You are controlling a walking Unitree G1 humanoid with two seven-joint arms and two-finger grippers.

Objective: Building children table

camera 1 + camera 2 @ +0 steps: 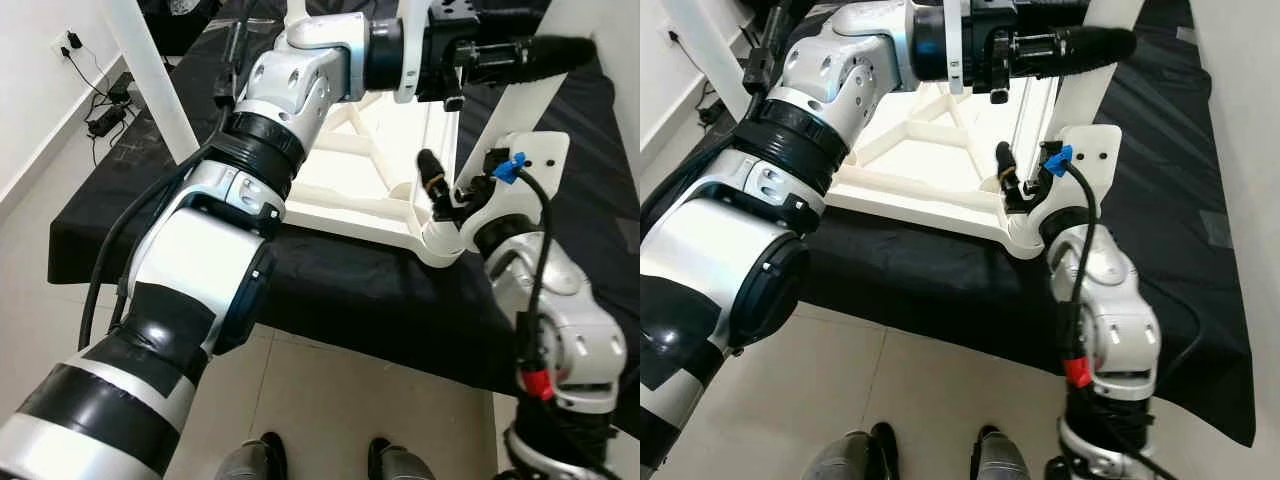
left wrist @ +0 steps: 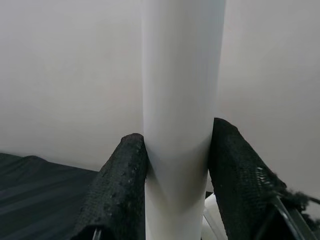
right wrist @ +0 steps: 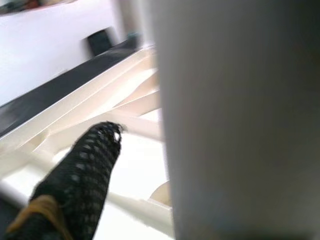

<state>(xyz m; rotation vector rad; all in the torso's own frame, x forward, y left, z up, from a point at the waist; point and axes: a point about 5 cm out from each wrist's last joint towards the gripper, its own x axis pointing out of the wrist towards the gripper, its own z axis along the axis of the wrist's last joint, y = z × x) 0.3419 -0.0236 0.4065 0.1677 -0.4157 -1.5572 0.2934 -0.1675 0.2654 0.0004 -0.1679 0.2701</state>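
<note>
The white children's table (image 1: 930, 150) lies upside down on a black-covered surface (image 1: 920, 270), its legs pointing up. My left arm reaches across it, and the left gripper (image 1: 1080, 45) is shut on the near right leg (image 1: 1095, 85) high up. In the left wrist view that leg (image 2: 180, 75) is clamped between both black fingers (image 2: 120, 190). My right gripper (image 1: 1008, 175) is down at the same corner of the frame, beside the base of that leg. The right wrist view has the leg (image 3: 240, 120) blurred and very close, with the frame's braces (image 3: 100, 100) behind it.
Another white leg (image 1: 150, 70) rises at the near left corner. A power strip with cables (image 1: 105, 110) lies on the floor by the left wall. Pale tiled floor (image 1: 330, 400) runs in front of the black surface, where my feet (image 1: 325, 460) stand.
</note>
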